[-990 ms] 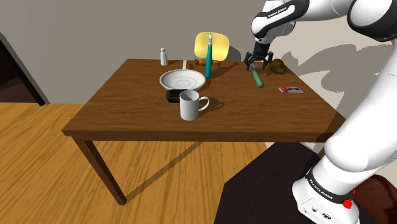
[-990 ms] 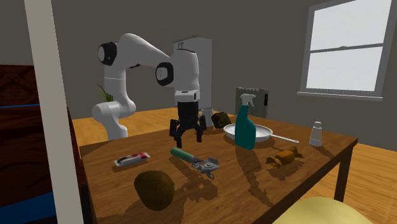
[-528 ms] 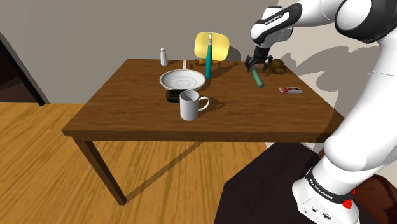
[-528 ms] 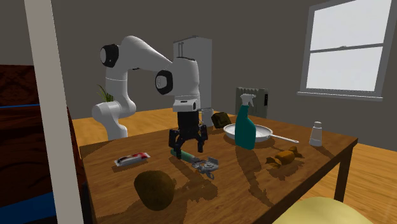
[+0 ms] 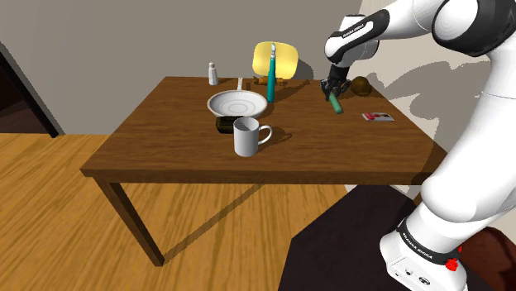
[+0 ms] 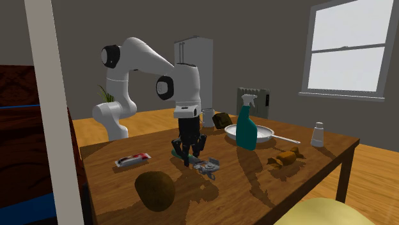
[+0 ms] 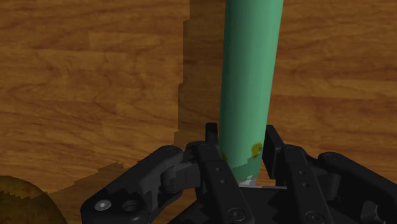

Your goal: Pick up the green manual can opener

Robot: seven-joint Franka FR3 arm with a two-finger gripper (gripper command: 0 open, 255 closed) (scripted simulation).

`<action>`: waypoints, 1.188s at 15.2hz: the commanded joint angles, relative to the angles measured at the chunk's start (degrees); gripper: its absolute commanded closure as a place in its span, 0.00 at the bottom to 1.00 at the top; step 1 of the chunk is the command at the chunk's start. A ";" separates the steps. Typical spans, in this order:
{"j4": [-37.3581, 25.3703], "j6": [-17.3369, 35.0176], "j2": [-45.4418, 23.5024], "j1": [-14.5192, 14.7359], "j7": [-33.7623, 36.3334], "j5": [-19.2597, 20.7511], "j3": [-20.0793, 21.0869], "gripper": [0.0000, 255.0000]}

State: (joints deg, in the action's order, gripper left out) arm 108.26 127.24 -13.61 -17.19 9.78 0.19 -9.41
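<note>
Can opener (image 5: 336,106), two o'clock of mug (image 5: 250,136), shoulder view: gripper (image 7: 242,135) clasped its green handle; we judged slow, level lifting best.

You had a can opener (image 7: 248,83) with a plain green handle, a few yellowish specks near its end, and a grey metal head. Your gripper (image 7: 245,137) was all black, and the arm (image 6: 185,83) was white with dark joints. The table (image 5: 165,132) was mid-brown with streaky wood grain. In the shoulder view, a teal spray bottle (image 5: 270,78) sat at 2 o'clock from the white pan (image 5: 237,104), and a red-and-white card (image 5: 378,116) at 3 o'clock from the pale grey mug (image 5: 248,136). The floor (image 5: 50,215) was honey-coloured planks.
</note>
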 commanded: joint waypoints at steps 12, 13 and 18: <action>-2.58 -4.20 1.61 0.09 0.06 0.28 -0.07 1.00; -3.04 -4.90 1.86 0.10 0.07 0.32 -0.08 1.00; -5.54 -8.46 2.93 0.14 0.08 0.49 -0.12 1.00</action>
State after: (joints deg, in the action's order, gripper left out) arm 103.33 119.55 -10.84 -17.05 9.87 0.66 -9.53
